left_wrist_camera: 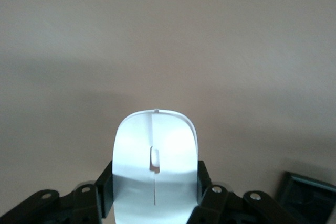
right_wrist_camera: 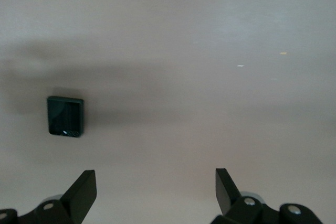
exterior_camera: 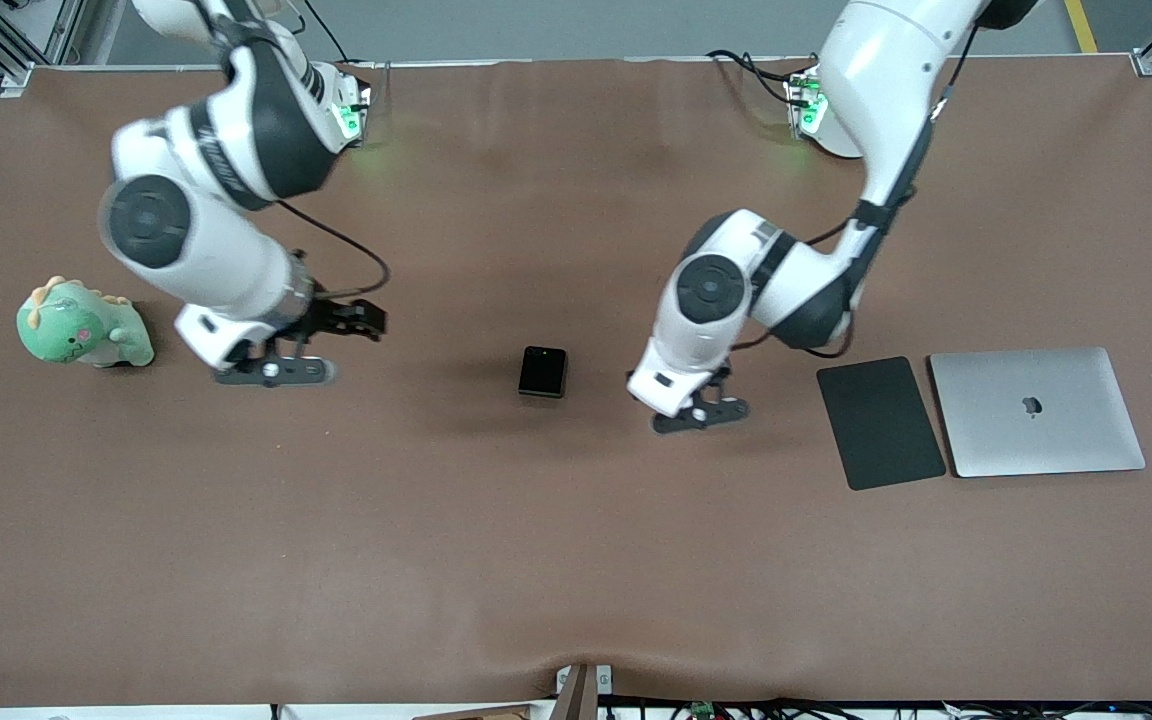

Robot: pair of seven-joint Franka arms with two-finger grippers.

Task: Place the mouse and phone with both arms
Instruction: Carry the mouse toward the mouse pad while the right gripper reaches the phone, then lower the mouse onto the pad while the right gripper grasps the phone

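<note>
The white glossy mouse, with a thin grey line on top, sits between the black fingers of my left gripper, which is shut on it. In the front view that gripper is over the table between the phone and a black pad, and its hand hides the mouse. The small black phone lies flat on the brown table near the middle; it also shows in the right wrist view. My right gripper hovers open and holds nothing, between the phone and a plush toy.
A flat black pad and a closed silver laptop lie side by side toward the left arm's end; the phone's corner shows in the left wrist view. A green plush dinosaur sits toward the right arm's end.
</note>
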